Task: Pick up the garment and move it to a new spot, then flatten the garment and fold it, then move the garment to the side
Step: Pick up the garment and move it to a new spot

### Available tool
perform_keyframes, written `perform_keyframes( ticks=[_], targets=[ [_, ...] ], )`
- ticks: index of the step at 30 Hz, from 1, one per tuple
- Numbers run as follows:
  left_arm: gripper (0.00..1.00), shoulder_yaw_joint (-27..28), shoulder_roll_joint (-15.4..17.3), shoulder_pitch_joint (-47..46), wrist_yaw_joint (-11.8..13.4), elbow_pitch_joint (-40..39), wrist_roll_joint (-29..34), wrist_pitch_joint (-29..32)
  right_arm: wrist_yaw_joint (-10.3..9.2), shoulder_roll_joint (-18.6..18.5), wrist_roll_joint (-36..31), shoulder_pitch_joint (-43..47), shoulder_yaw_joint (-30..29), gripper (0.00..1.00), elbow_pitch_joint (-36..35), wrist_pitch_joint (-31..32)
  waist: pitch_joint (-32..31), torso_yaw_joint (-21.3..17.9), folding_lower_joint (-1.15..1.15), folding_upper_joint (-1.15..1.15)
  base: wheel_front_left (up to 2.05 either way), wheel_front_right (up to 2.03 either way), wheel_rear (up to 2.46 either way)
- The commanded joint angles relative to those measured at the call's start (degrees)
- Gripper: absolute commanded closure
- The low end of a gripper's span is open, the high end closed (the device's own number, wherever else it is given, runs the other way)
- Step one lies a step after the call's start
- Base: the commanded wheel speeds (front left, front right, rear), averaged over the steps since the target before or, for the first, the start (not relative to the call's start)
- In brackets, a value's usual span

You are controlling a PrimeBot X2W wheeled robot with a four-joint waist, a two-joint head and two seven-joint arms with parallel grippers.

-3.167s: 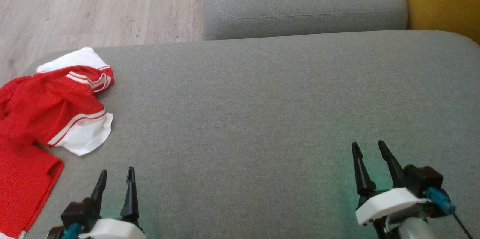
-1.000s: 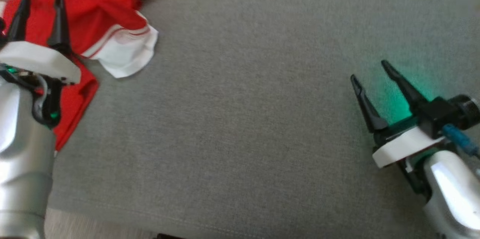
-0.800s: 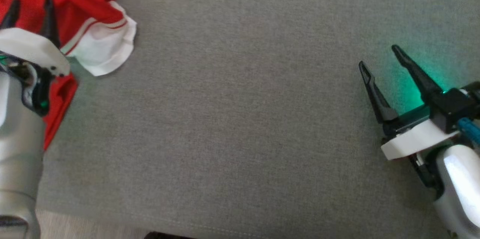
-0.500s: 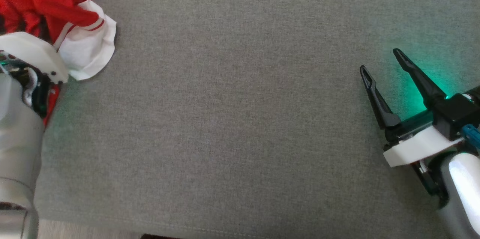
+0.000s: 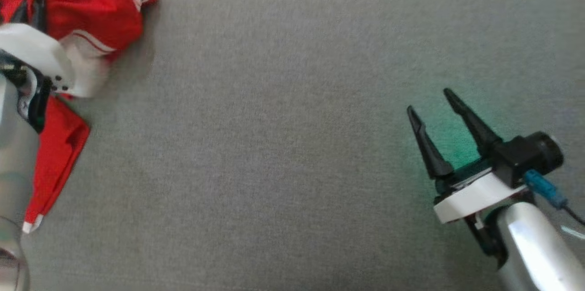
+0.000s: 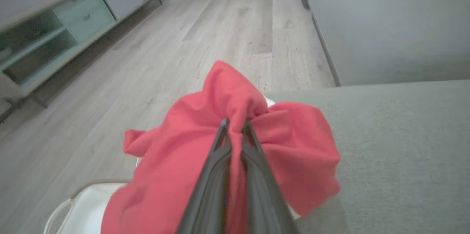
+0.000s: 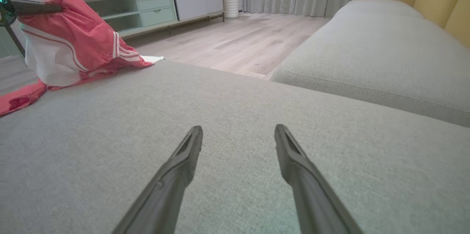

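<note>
Your head camera looks almost straight down on the grey cushion [image 5: 283, 154] from close above. Your left wrist camera sits right behind the red garment [image 6: 286, 146], facing out over the wooden floor [image 6: 227, 32]. Your right wrist camera looks low across the cushion toward the same floor. All three share cushion and garment.

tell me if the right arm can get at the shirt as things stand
Probably, with a long reach: only sofa lies between the open right pincer and the shirt, which the left pincer holds bunched at the far left.
</note>
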Motion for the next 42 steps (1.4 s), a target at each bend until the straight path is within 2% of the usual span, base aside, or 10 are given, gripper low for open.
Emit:
perform_keyframes(
  ticks=[1,11,17,22,23,29,32,35,38,42],
  targets=[
    [1.00,0.1,4.3,-2.3,0.1,-3.3,-0.9,-0.1,-0.04,0.5,0.5,0.5,1.3,0.00,-0.6,-1.3,-4.7,-2.0,0.01,0.00,0.00,0.00,0.00],
    [1.00,-6.1,6.2,3.7,0.1,-23.0,-8.5,6.2,-0.04,5.1,2.1,0.1,2.9,0.00,6.5,-5.4,-13.3,-5.6,0.01,0.00,0.00,0.00,0.00],
    [1.00,-6.3,6.7,11.4,0.3,-42.6,-15.8,12.7,-0.04,6.6,2.8,0.3,2.6,0.00,8.3,-6.6,-15.1,-8.1,0.01,0.00,0.00,0.00,0.00],
    [1.00,-6.1,6.0,19.2,1.2,-61.1,-25.4,19.4,-0.04,7.2,3.0,0.4,2.3,0.00,8.9,-7.0,-14.9,-10.8,0.01,0.00,0.00,0.00,0.00],
    [1.00,-6.6,6.5,22.0,1.7,-67.8,-28.5,21.9,-0.04,7.4,3.0,0.1,2.3,0.00,8.9,-7.1,-14.6,-12.2,0.01,0.00,0.00,0.00,0.00],
    [1.00,-6.5,8.1,27.2,4.1,-82.3,-36.8,27.5,-0.04,8.0,3.0,-0.5,2.9,0.00,9.0,-7.3,-13.8,-16.6,0.01,0.00,0.00,0.00,0.00],
    [1.00,-6.6,9.0,28.3,5.5,-84.9,-40.3,30.3,-0.04,8.5,3.2,-1.1,3.5,0.00,8.7,-7.4,-13.3,-19.2,0.01,0.00,0.00,0.00,0.00],
    [1.00,-6.5,9.5,28.3,6.6,-83.7,-41.6,31.9,-0.04,9.1,3.4,-1.5,4.1,0.00,8.1,-7.4,-12.7,-21.8,0.01,0.00,0.00,0.00,0.00],
    [1.00,-7.2,9.0,27.1,7.3,-79.1,-41.4,33.0,-0.04,9.6,3.5,-1.9,5.1,0.00,7.9,-7.4,-11.9,-24.4,0.01,0.00,0.00,0.00,0.00],
    [1.00,-8.0,7.1,23.5,8.2,-68.7,-38.9,32.6,-0.04,10.4,3.8,-3.0,6.3,0.00,7.6,-7.4,-10.1,-28.1,0.01,0.00,0.00,0.00,0.00]
  ],
)
